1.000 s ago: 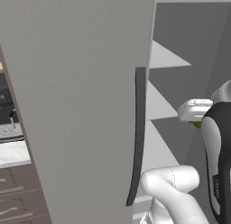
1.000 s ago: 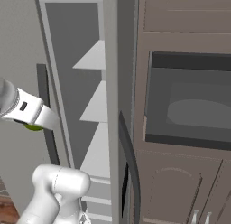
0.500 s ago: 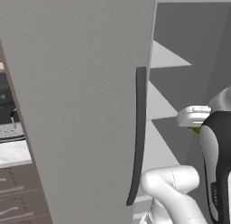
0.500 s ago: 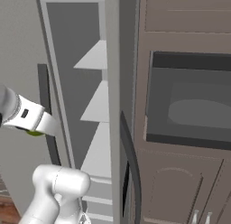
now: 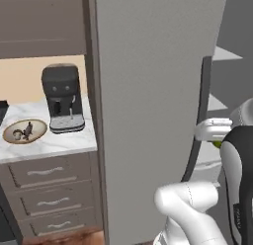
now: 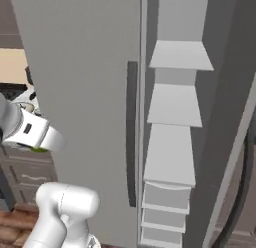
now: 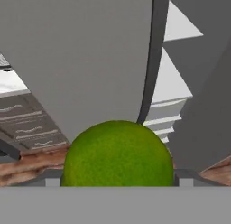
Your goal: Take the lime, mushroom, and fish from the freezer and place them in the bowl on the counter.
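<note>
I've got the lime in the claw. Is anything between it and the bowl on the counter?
No. The open freezer door is off to the right, away from the bowl, which sits on the counter, beside the coffee machine.

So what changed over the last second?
The whole picture shifted in both base views: the base turned, bringing the counter, bowl and coffee machine into sight. Unchanged: the hand still grips the lime, and the freezer door stays open.
</note>
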